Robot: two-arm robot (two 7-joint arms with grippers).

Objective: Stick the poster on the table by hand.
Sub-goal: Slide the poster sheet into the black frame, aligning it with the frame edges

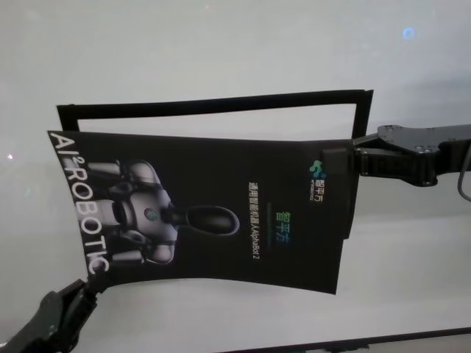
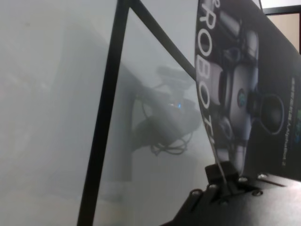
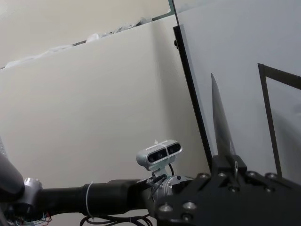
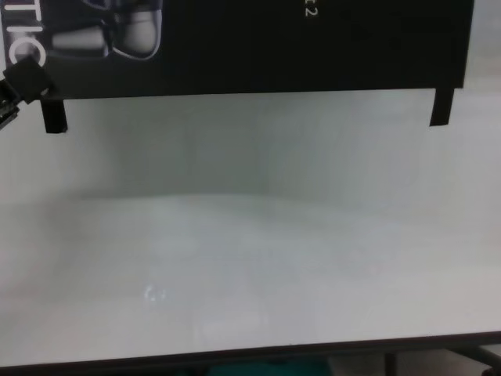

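The poster [image 1: 213, 209], a black glossy sheet with white "AI²ROBOTIC" lettering and a grey robot picture, hangs curved above the pale table [image 1: 221, 44]. My left gripper [image 1: 90, 283] is shut on its near-left corner. My right gripper [image 1: 344, 158] is shut on its far-right corner. In the left wrist view the poster [image 2: 254, 84] rises from the left gripper [image 2: 221, 181]. In the right wrist view the poster [image 3: 220, 122] shows edge-on, pinched by the right gripper [image 3: 230, 165]. The chest view shows the poster's lower edge [image 4: 258, 47], the left gripper [image 4: 23, 74] at its corner, and the table [image 4: 250, 258].
Narrow black strips [image 1: 213, 103] lie on the table as a rectangular outline behind and under the poster. Their ends show in the chest view [image 4: 441, 107]. The table's dark near edge [image 4: 250, 356] runs along the bottom. A camera on a dark arm [image 3: 159, 154] shows beyond the table.
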